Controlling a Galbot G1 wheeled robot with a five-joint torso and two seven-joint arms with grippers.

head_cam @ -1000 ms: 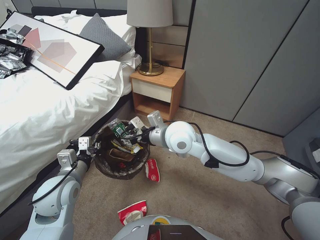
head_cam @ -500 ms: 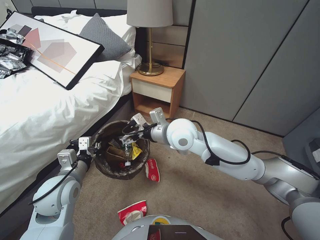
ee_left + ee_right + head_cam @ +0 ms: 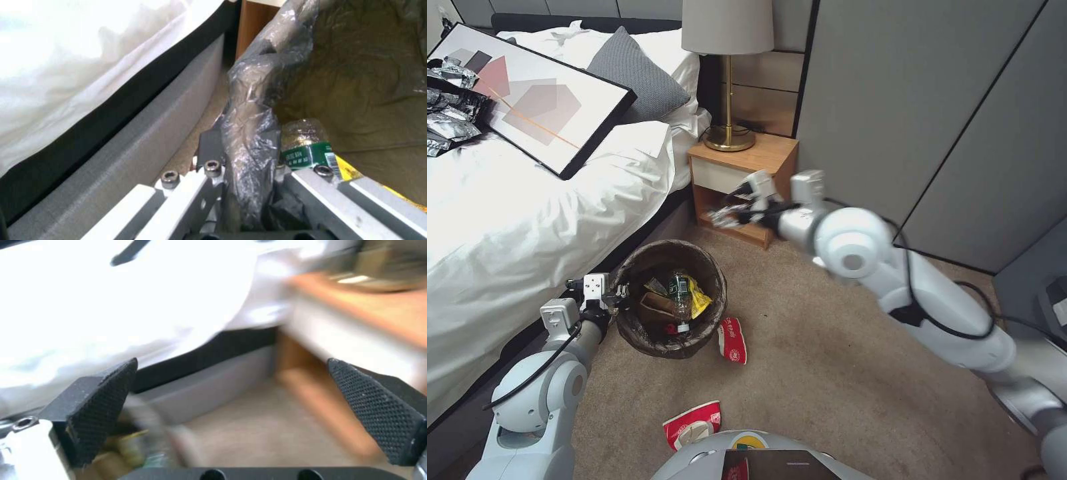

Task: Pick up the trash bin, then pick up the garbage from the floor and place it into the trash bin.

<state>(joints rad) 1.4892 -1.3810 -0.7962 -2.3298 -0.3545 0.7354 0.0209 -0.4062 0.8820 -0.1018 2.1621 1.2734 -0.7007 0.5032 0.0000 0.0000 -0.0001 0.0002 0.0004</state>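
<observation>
left gripper jaws pinch the trash bin rim liner; wrist view shows bottle inside. right gripper jaws spread, empty, near nightstand.

**Bin beside the bed**

The trash bin stands on the floor just right of the bed, with a bottle in it. The nightstand is behind it. A crushed bowl touches its right side; another lies nearer the robot.

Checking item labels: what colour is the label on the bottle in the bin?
Green, clearest in the left wrist view: bottle.
</observation>
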